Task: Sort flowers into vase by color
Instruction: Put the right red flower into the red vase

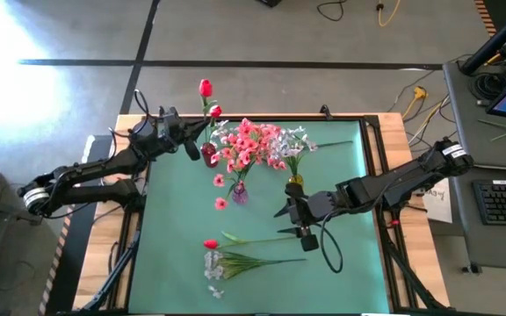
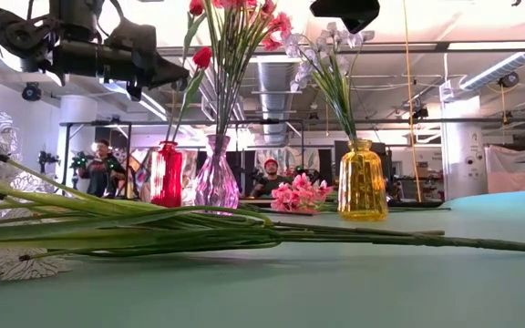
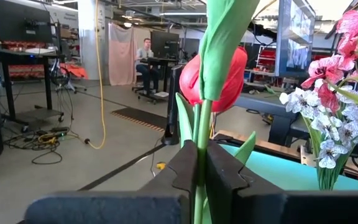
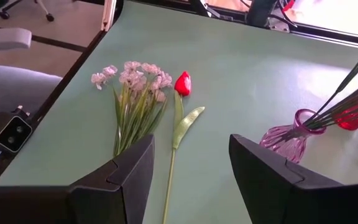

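Note:
Three vases stand at the back of the green mat: a red one point(image 2: 166, 173), a purple one point(image 2: 217, 178) full of pink flowers point(image 1: 246, 145) and a yellow one point(image 2: 363, 182) with white flowers point(image 1: 290, 140). My left gripper point(image 1: 197, 140) reaches in level beside the red vase, shut on a red tulip point(image 3: 219, 78). A second, shorter red tulip point(image 1: 205, 88) stands in that vase. Near the front edge a red tulip point(image 4: 182, 84) and a white spray point(image 4: 132, 78) lie flat on the mat. My right gripper point(image 1: 292, 218) hangs open above the middle of the mat. My left gripper pinches the tulip's green stem point(image 3: 199, 177) between its two fingers, well below the blossom. The fingers come in level from the table's left and lie across the upright stem. The stem point(image 2: 182, 105) runs down into the red vase's mouth.
A loose pink sprig point(image 2: 299, 196) lies on the mat behind the vases. Wooden table borders point(image 1: 393, 132) frame the mat. People sit at desks in the room beyond the far edge. The mat's right edge is bare.

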`<state>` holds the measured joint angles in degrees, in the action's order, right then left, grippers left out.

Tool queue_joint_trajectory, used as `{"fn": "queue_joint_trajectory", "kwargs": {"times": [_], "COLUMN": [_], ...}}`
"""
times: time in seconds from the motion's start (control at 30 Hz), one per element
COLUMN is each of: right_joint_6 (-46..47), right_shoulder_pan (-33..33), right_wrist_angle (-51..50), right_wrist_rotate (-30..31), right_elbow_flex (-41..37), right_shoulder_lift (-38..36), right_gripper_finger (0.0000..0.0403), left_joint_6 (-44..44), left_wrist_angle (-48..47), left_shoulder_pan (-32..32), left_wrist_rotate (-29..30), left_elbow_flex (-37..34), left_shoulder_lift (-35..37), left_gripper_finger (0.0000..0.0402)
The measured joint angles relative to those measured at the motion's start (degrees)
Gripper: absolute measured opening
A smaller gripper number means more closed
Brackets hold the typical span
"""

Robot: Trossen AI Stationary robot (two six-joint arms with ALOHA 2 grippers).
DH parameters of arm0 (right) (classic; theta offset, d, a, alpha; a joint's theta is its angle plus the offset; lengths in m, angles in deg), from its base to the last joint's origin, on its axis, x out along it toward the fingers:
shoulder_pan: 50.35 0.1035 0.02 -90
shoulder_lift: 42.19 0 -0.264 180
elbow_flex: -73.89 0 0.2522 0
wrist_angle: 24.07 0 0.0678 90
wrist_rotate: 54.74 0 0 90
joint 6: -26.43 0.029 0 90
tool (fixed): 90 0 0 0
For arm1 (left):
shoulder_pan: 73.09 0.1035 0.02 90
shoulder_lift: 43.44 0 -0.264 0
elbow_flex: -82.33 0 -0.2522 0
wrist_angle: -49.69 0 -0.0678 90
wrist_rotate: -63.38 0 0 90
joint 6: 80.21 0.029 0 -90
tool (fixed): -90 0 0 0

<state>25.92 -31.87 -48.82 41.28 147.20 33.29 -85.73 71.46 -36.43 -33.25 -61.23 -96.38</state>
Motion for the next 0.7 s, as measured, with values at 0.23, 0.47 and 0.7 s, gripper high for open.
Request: {"fn": "queue_joint_trajectory", "kwargs": {"times": [0.23,0.47,0.7], "right_joint_6": [-0.07,0.05,0.66], "right_shoulder_pan": [0.0,0.0,0.0], "right_wrist_angle": [0.67,0.65,0.63], "right_wrist_rotate": [0.02,0.04,0.03], "right_elbow_flex": [0.0,0.0,0.0], "right_shoulder_lift": [0.0,0.02,0.02], "right_gripper_finger": [0.0201,0.0201,0.0201], "left_joint_6": [-0.66,-1.04,-2.08], "left_wrist_angle": [0.02,-0.01,-1.9], "left_shoulder_pan": [0.0,0.0,0.0], "left_wrist_rotate": [0.02,0.02,0.02], "left_elbow_flex": [0.0,0.0,0.0], "left_shoulder_lift": [0.43,0.46,1.36], "left_gripper_finger": [0.0038,0.0068,0.0079]}}
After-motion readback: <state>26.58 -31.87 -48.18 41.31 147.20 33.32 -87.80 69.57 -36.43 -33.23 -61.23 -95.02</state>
